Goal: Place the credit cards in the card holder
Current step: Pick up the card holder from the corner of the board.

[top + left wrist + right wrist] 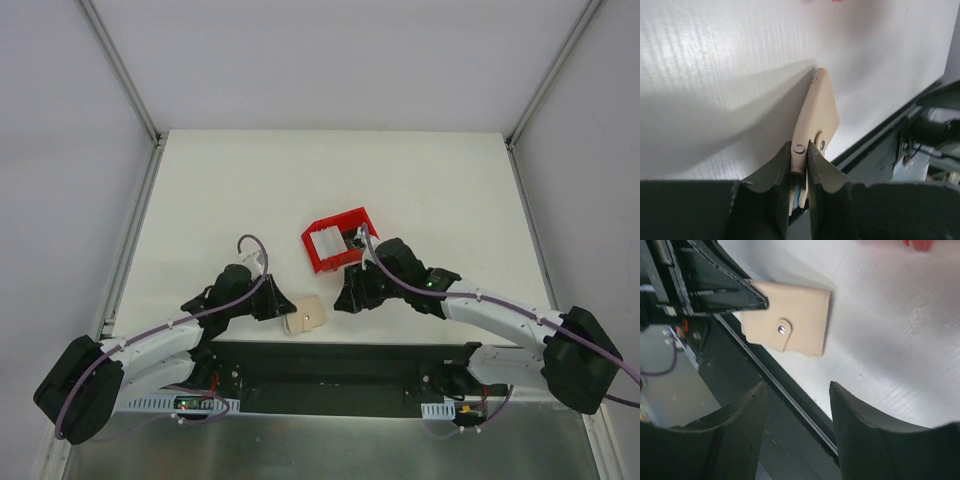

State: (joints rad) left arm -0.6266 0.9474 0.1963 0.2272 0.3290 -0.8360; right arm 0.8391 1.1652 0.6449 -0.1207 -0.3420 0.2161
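While the left tool (800, 150) is clamped on one edge of the card holder (815, 115), the tan wallet sits right at the near edge of the surface (220, 200), a little left of its middle, and in the right wrist view one corner seems to hang out past that edge. Its flap looks folded over, with the snap stud (782, 329) apparently fastened. The right tool (797, 400) hovers just beside the holder with its fingers spread and nothing between them. The credit cards (325, 243), as far as the top view shows, are the pale things in the red bin (350, 218) near the middle of the surface; they are too small to count.

The grip is the main worry. It is a narrow pinch on thin, smooth material, so a pull on the flap from the right tool could twist the holder out of the fingers. Being so close to the near edge, it would likely drop into the dark gap by the arm bases, out of easy reach. The two tools are also crowded together here, and a careless approach could knock one against the other. If the snap is indeed shut, no card goes in until it is popped open.
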